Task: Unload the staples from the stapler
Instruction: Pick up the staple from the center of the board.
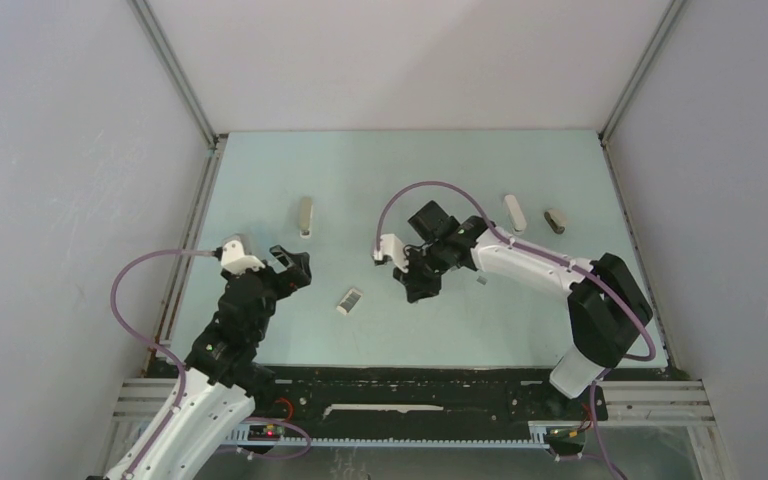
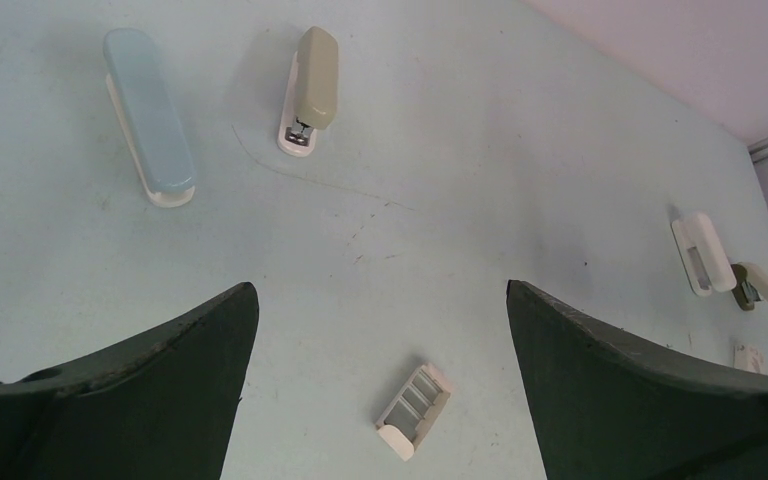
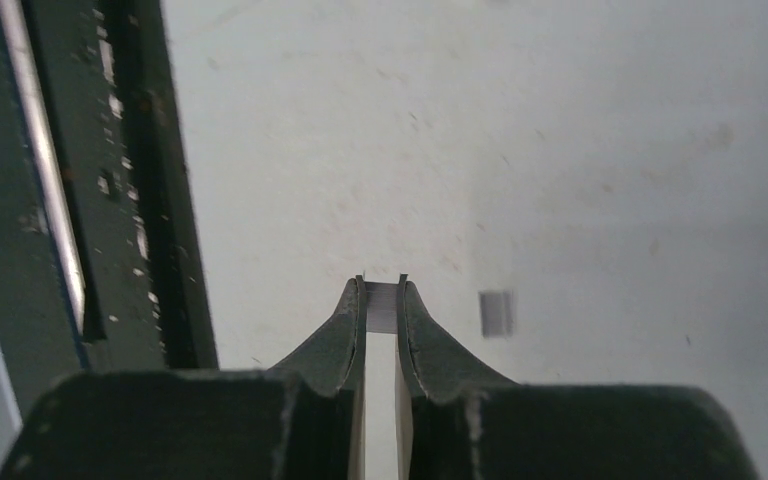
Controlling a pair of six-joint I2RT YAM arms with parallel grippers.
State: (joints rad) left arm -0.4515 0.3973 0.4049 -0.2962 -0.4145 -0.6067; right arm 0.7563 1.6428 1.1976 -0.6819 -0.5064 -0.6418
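My right gripper [image 3: 383,287] is shut on a short grey strip of staples [image 3: 383,308], held just above the table; in the top view it [image 1: 417,286] is at mid-table. A second strip of staples [image 3: 497,312] lies on the table to its right. Three closed staplers show in the top view: a beige one [image 1: 305,215], a white one [image 1: 515,212] and a small olive one [image 1: 556,221]. My left gripper [image 2: 380,290] is open and empty, above a small white box [image 2: 413,410]; in the top view it [image 1: 295,268] is left of that box [image 1: 350,300].
A pale blue stapler [image 2: 150,120] lies beside the beige stapler [image 2: 310,90] in the left wrist view. The table's black front rail [image 3: 130,180] runs along the left of the right wrist view. Grey walls enclose the table on three sides.
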